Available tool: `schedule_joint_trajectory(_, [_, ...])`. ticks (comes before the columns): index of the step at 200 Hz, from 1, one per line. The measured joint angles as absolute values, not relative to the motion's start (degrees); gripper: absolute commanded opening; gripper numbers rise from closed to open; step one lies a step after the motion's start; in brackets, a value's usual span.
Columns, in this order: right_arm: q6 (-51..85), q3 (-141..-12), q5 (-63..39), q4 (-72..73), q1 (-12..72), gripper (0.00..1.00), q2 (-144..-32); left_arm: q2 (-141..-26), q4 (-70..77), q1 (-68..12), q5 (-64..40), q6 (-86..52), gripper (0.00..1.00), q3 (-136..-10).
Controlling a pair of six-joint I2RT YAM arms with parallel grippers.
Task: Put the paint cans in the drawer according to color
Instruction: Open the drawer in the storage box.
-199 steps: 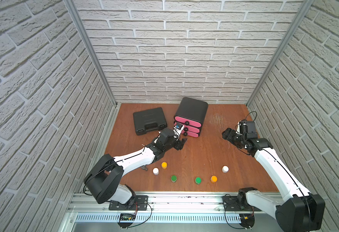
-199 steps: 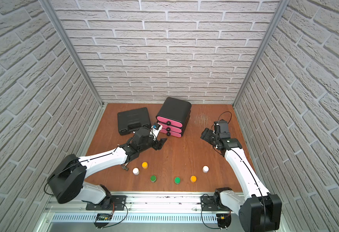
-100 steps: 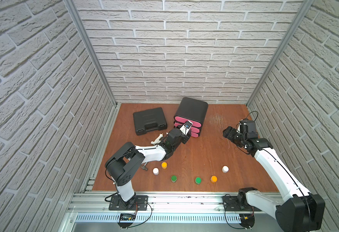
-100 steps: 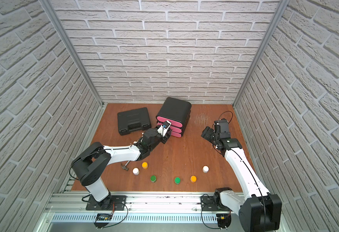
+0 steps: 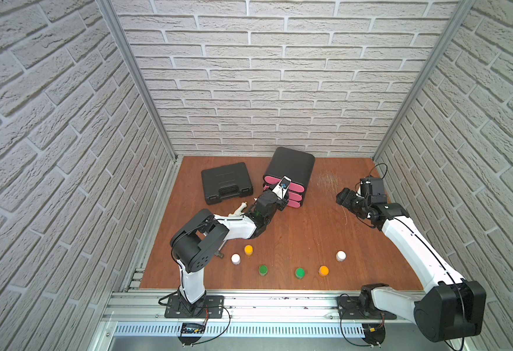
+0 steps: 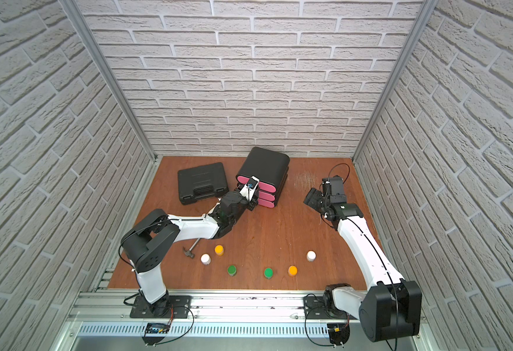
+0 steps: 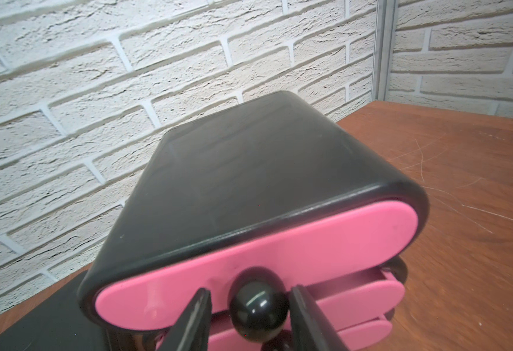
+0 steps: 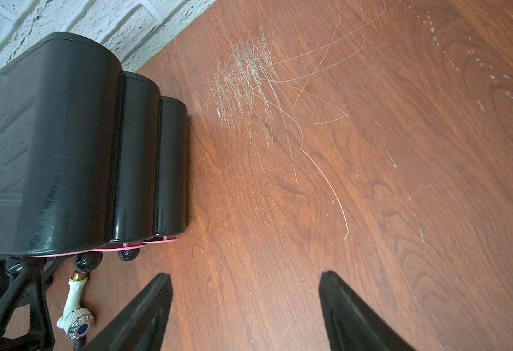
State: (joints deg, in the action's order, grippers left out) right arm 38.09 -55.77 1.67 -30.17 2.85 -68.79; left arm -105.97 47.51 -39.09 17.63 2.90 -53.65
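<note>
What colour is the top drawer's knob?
Glossy black knob, pink drawer front; clearest in left wrist view.

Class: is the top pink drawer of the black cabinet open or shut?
Shut: the top drawer's pink front sits flush in the black casing, no gap showing; the left tool straddles its knob.

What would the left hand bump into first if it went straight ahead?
The round black knob on the top pink drawer. It sits right between the fingers of the left hand, with the drawer front just behind it.
</note>
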Motion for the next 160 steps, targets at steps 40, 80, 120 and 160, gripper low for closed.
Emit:
schedule_joint_trajectory(40, [37.87, -56.12, 1.72, -30.20, 2.85, 0.80, -69.65, -107.48, 48.42, -38.89, 17.61, 2.13, 0.42, -54.39])
schedule_joint_trajectory(80, [37.74, -56.60, 1.96, -30.17, 2.85, 0.80, -69.78, -107.74, 48.88, -38.89, 17.28, 1.37, 0.38, -54.39])
schedule_joint_trajectory(120, [37.78, -56.60, 2.28, -30.20, 2.85, 0.80, -69.87, -107.90, 49.21, -38.79, 16.99, 1.15, 0.31, -54.39])
schedule_joint_trajectory(160, [38.00, -56.69, 2.68, -30.22, 2.85, 0.80, -69.87, -107.90, 49.39, -38.37, 16.21, 0.97, 0.22, -54.30])
